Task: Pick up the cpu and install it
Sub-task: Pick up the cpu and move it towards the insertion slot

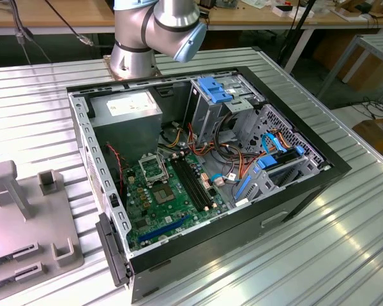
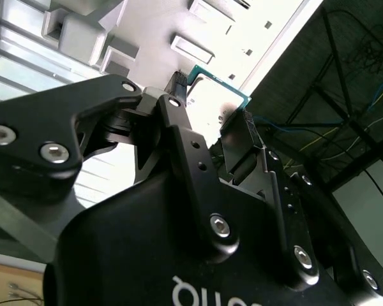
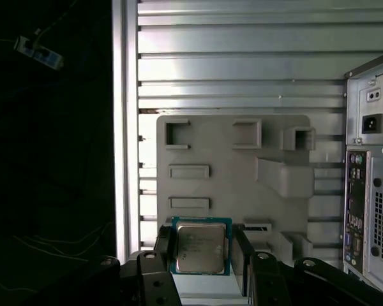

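The cpu (image 3: 201,247), a square chip with a metal lid and green edge, sits between my two black fingers in both wrist views. My gripper (image 3: 203,250) is shut on the cpu (image 2: 218,95), one finger (image 2: 179,102) against each side, and holds it well above the grey holder tray (image 3: 223,146). In the exterior view the open computer case (image 1: 204,172) lies on the table. Its green motherboard (image 1: 159,197) faces up, and the cpu socket (image 1: 154,169) sits near the board's middle. The arm's base and elbow (image 1: 159,29) stand behind the case.
The grey holder tray (image 1: 19,223) with upright blocks lies at the exterior view's left of the case. Cables, a drive cage with blue clips (image 1: 220,92) and a power supply (image 1: 131,111) crowd the case. The ribbed metal table (image 1: 319,255) ends at the exterior view's right.
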